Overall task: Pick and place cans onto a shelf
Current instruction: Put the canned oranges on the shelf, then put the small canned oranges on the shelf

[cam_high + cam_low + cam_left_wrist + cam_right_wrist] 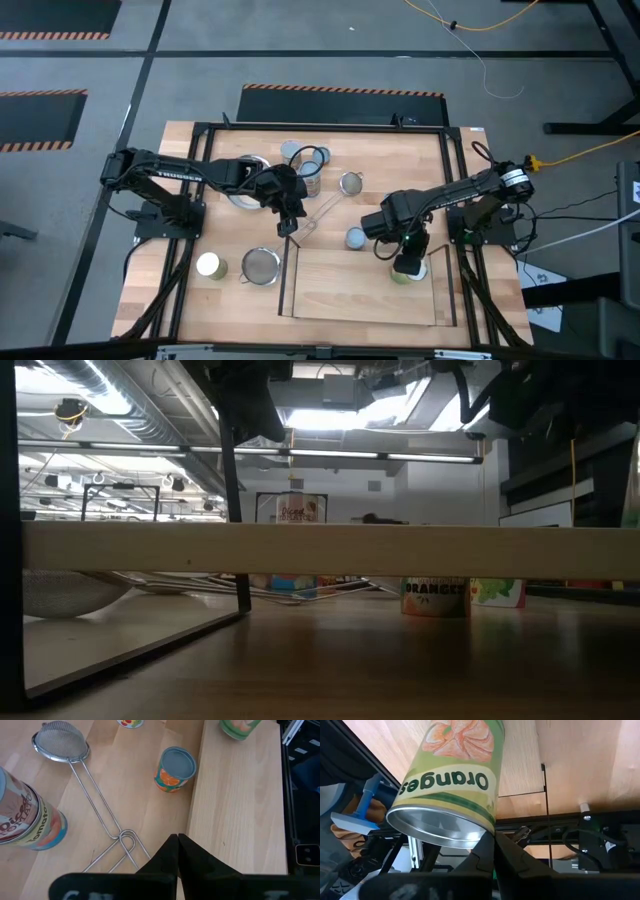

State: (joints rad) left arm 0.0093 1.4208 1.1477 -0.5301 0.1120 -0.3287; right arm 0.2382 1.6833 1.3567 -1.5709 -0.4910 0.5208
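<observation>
Green-labelled "Oranges" can (452, 780) is the one that matters right now. It is at the right end of the shelf (350, 290), right next to the black rail, with my right gripper (405, 262) directly over it. From the right wrist view my two fingers are pressed together, their tips just at the can's shiny rim, so I'm clenched on that thin edge and holding the can. The can is held in my right gripper.

Light-wood shelf stands raised over the front half of the table (180, 150). Just off its back edge, on the tabletop, is a second can (175, 768) with a pale blue-grey top and an orange label. It stands upright and touches nothing.

My left gripper (287, 226) hangs near the shelf's left back corner, fingers pinched together too, holding nothing. Right under it are the looped wire ends of the strainer handles (125, 840). One small strainer (351, 183) lies further back, its long handle running toward my left fingers.

Behind the left arm there's a cluster: the diced-tomato can (25, 817), a couple more cans beside it and the steel pan (240, 180). Another strainer (261, 265) and a white-topped can (210, 265) sit at the front left, well apart from the shelf.
</observation>
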